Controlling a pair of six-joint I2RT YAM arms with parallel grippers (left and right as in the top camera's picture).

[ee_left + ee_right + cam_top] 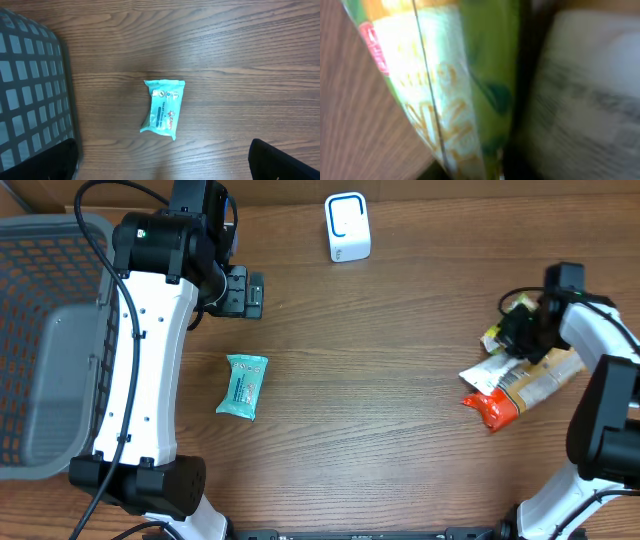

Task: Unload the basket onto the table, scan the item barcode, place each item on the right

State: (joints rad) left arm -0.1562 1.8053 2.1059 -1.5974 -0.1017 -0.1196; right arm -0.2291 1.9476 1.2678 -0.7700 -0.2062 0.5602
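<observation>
Two arms rise from the near edge of the wooden table (380,400), one at each side. Nearest on the right lies a heap of snack packets: a tan packet (545,377) with its orange-red end nearest, and a green packet (492,338) at the far side. The right gripper (512,330) is down in that heap, hard against the green packet. Its own camera sits so close that all it gives is a blur of green and pale wrapper with something grey beside it, and I cannot tell whether the jaws are apart or clamped on anything. Over to the left, a teal packet (243,386) lies flat on bare wood, well apart from the heap, with nothing touching it. A little beyond it hangs the left gripper (254,295), jaws spread wide and empty; its dark fingers (62,160) show only in the bottom corners of the wrist view, which looks straight down on the teal packet. A grey mesh basket (50,300) fills the left edge beside that arm. Farthest off, a white scanner (347,227) stands alone near the far edge.
</observation>
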